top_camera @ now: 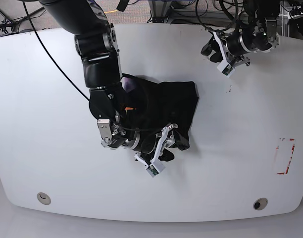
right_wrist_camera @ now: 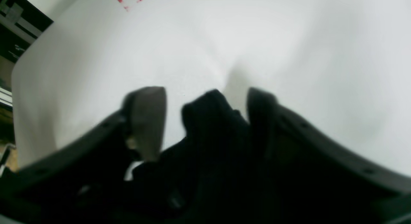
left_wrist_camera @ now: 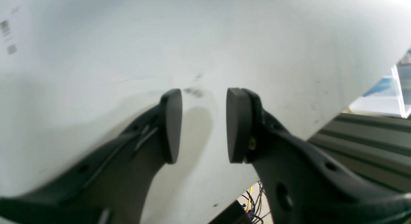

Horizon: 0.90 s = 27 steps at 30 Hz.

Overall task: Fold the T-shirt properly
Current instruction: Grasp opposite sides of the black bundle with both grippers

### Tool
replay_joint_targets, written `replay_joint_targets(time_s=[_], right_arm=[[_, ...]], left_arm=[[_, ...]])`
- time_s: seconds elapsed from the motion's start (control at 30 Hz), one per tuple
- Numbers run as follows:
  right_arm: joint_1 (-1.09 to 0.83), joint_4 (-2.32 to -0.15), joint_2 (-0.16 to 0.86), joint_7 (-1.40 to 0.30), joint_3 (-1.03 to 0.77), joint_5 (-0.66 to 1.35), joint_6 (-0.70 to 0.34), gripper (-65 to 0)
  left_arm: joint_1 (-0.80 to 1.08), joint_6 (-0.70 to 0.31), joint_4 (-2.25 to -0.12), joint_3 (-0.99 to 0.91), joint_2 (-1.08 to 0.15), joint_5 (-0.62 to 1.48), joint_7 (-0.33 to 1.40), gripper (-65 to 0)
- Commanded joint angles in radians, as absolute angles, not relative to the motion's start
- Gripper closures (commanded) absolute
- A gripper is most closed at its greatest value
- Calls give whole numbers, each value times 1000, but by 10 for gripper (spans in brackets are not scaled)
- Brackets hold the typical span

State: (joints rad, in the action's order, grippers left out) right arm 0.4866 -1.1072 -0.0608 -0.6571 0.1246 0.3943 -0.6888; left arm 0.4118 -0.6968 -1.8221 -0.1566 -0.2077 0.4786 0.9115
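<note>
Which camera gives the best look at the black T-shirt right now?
The base view: it shows the whole T-shirt bunched on the white table, with the right tool at its near edge. The right wrist view shows only a blurred dark fold between the open jaws. The left wrist view shows no shirt.

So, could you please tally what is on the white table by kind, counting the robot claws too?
Black soft fabric T-shirt: 1
Robot claws: 2, the left claw and the right claw
Round fittings in the white table: 2, and
Red-marked patch: 1
Total: 6
</note>
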Motion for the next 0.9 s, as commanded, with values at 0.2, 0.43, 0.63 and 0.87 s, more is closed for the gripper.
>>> replay_joint_targets(time_s=[0.2,0.43,0.63,0.87], right_arm=[[449,-1326,56,-733,91,424,-698,-458],[306,-1511,125,-834,-53,423,-698,-327],[268,-1506,188,-846,-62,417,-698,-193],[309,-1357,199,-808,-59,417,-698,-193]], left_arm=[[320,-698,-1871,-54,-214,493,894,-217],[217,-698,-1871,27,-188,493,894,-217],[113,-624,-1848,87,-127,492,894,-217],[-7,-582,-1672,119,-65,492,894,-217]])
